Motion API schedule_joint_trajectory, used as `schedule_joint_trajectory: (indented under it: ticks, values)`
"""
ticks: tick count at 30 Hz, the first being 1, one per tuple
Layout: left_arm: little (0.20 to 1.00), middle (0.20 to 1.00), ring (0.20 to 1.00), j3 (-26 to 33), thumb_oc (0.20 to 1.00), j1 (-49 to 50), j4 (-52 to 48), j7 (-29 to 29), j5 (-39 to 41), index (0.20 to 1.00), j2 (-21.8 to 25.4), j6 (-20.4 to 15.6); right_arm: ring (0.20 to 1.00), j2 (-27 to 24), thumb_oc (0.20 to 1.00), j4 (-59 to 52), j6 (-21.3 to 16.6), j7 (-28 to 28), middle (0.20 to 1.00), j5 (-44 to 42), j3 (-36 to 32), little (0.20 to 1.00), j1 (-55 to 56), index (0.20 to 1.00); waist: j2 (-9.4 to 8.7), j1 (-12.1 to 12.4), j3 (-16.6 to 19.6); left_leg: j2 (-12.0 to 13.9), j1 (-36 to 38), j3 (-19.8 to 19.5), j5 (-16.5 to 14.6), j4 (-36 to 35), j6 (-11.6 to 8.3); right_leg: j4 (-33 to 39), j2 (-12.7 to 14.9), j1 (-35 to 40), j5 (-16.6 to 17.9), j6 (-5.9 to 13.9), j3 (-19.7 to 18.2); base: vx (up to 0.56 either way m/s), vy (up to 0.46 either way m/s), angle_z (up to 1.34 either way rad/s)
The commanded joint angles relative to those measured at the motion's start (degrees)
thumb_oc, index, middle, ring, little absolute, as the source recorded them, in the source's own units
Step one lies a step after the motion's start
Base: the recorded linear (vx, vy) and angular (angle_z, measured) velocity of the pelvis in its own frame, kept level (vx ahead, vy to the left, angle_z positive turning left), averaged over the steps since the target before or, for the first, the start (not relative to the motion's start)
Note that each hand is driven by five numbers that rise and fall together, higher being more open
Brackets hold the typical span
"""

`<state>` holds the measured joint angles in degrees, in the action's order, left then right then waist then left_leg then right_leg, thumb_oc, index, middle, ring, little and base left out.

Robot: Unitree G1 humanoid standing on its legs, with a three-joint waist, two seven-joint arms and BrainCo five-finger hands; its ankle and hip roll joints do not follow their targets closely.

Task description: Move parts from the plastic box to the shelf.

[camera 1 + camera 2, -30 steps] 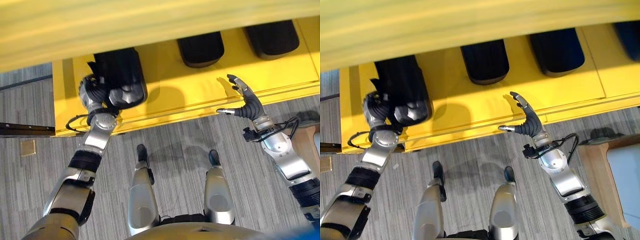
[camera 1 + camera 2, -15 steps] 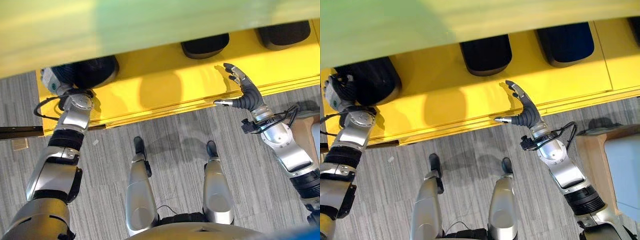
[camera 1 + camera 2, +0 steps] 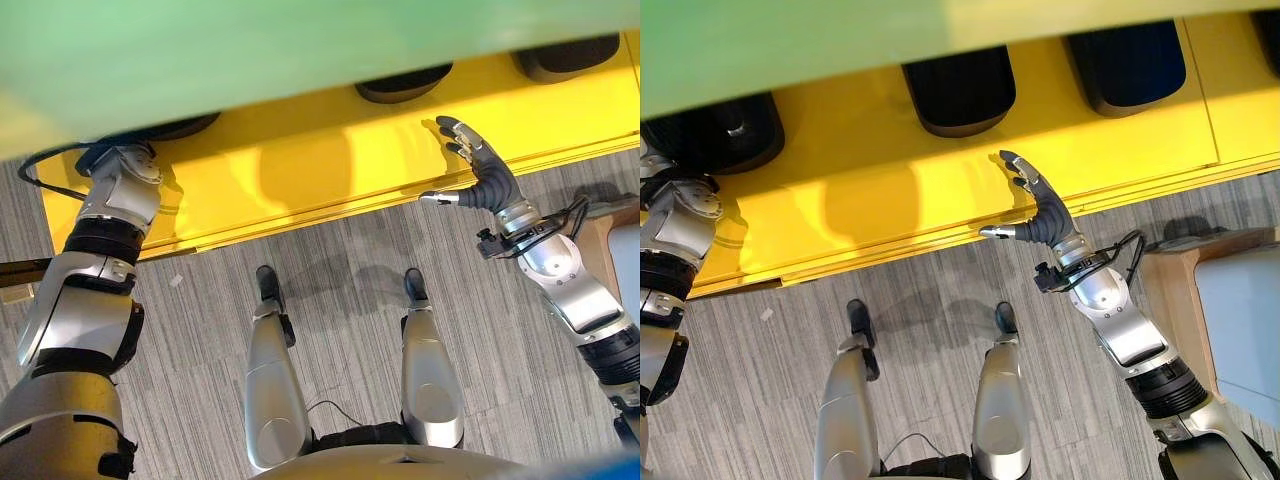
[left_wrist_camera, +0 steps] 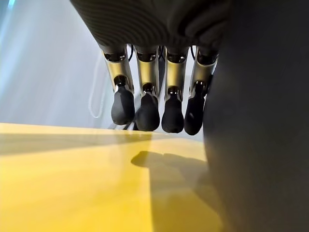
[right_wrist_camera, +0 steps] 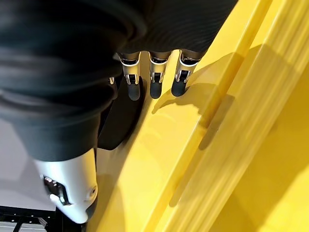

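Four black parts [image 3: 958,92] already lie on the yellow shelf [image 3: 890,205], the left robot hand [image 4: 154,104] beside one with fingers curled, grip unclear, the right robot hand [image 3: 1038,210] open and empty.

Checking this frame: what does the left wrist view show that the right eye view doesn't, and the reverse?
Left wrist view alone: the left hand up close, fingers curled in a row, with a dark part right beside them.

Right eye view alone: the right hand, open and holding nothing, over the shelf's front edge; three more dark parts further along the shelf; a pale box off to the robot's right.

Both: the yellow shelf, and probably that same dark part at its left end.
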<state>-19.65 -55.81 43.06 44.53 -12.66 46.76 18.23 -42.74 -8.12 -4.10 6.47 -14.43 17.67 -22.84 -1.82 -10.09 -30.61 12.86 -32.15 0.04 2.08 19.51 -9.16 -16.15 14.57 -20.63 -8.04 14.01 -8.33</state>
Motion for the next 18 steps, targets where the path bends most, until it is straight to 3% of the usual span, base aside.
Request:
schedule_joint_trajectory:
  ticks: [1, 18]
  values:
    - [0.200, 0.200, 0.200, 0.5, 0.200, -2.1, 1.5, 0.3, -5.3, 0.200, 3.9, -1.1, 1.000, -0.8, 1.000, -1.1, -3.0, 0.7, 1.000, -1.1, -1.6, 1.000, -1.2, 1.000, -2.06, -0.2, 3.4, 3.5, -2.7, -0.6, -4.3, 6.7, -1.01, -0.8, 2.3, 1.7, 0.6, -1.07, -0.3, -0.03, -0.020, -0.01]
    - [0.200, 0.200, 0.200, 3.5, 0.200, 7.0, -2.7, 1.1, -4.2, 0.200, -0.2, -4.8, 1.000, 0.2, 1.000, -0.9, -2.8, 2.1, 1.000, -0.3, -1.8, 1.000, -1.1, 1.000, -1.84, 1.2, 3.4, 2.9, -1.9, -1.6, -3.9, 5.2, -1.13, -1.1, 1.7, 1.4, -0.2, -1.23, 0.2, 0.00, -0.001, 0.00]
